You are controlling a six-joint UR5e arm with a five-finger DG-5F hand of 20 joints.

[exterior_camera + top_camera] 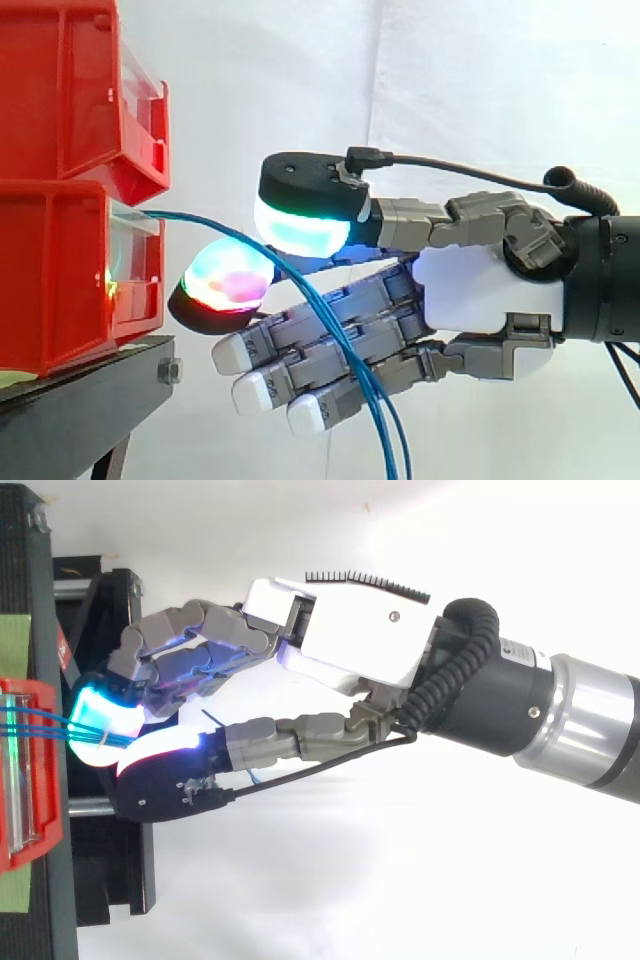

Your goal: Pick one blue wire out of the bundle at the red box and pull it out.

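The hand (480,290) reaches up to the lower red bin (60,290), which sits at the near edge of the stand (90,395). Whether it grips anything I cannot tell. The blue wires (190,218) leave the bin's front, cross the hand and hang slack. I judge that none is pulled out yet; singling one out and drawing it clear remain.

Two stacked red bins (60,90), at least two blue wires (190,216), one black stand (80,400), one hand (480,290).

hand (340,640) | fingers (95,708) at blue wires (50,730), grip unclear | beside red box (30,850)
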